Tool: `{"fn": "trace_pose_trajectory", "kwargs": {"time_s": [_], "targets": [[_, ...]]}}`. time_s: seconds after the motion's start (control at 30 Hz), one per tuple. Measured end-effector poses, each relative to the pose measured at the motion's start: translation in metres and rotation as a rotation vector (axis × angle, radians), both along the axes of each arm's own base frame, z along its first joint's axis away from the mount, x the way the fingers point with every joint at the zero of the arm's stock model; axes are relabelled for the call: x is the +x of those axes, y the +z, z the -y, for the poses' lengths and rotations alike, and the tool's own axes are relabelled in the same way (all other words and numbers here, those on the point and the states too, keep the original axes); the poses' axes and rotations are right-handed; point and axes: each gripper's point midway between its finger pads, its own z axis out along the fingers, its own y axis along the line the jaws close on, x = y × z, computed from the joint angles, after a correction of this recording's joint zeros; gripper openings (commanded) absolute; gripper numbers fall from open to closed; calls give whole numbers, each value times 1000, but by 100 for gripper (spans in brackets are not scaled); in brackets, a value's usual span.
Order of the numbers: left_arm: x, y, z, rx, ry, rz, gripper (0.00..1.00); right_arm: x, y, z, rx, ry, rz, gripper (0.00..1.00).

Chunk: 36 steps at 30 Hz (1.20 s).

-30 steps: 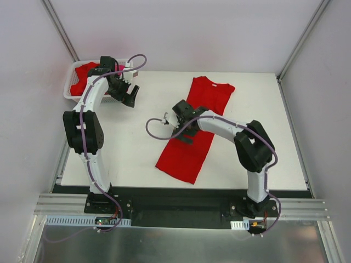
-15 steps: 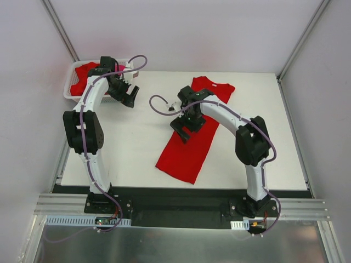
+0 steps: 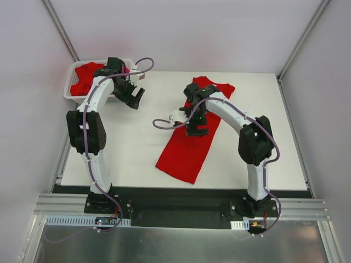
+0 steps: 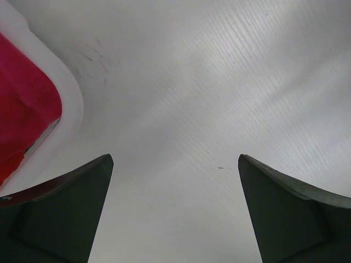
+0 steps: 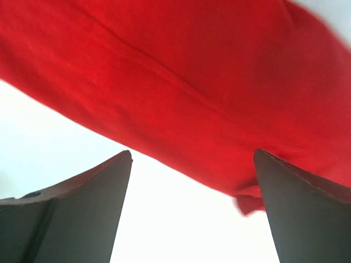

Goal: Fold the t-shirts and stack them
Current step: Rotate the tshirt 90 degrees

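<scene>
My right pincer (image 5: 193, 158) hangs spread wide and empty over the long edge of the red t-shirt (image 3: 189, 148). The shirt lies flat on the table (image 3: 126, 148) as a narrow strip running from the far right toward the near middle, apparently already folded lengthwise. The risk I see is in the pinch. The cloth looks layered here, and if I come down shallow I judge I would catch only the top layer, so that lifting peels the fold open instead of carrying the whole strip over. If I close too far in from the edge, the cloth may bunch between my fingers and drag the shirt across the slick surface, skewing it. One pincer alone on so long a strip would likely let the free end sag and twist. My left pincer (image 4: 175, 159) is no help yet: it hovers equally wide and empty over bare table just beside the white basket (image 4: 68, 109), where more red t-shirts (image 3: 85, 74) wait in a heap. Swinging in carelessly, it could clip that rim or snag the cloth inside.
</scene>
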Motion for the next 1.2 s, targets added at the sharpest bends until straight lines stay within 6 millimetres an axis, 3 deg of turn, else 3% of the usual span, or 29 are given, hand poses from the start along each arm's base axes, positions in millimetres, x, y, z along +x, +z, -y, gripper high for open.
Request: {"fn": "trace_pose_trajectory", "kwargs": {"time_s": [0.17,0.27,0.4,0.67,1.2], "targets": [[-7,-10,2,17,-19,-21,99,2,14,-13,53,294,80,96],[-11,-15,0,28,-21,-37,99,-15,18,-25,96,437,89,96],[-12,-13,-2,34,-22,-31,99,-49,7,-28,125,548,41,96],[-16,5,-6,33,-13,9,99,-60,-8,-42,184,606,25,96],[-21,1,-6,32,-8,-8,99,-76,-63,-58,157,667,-60,96]]}}
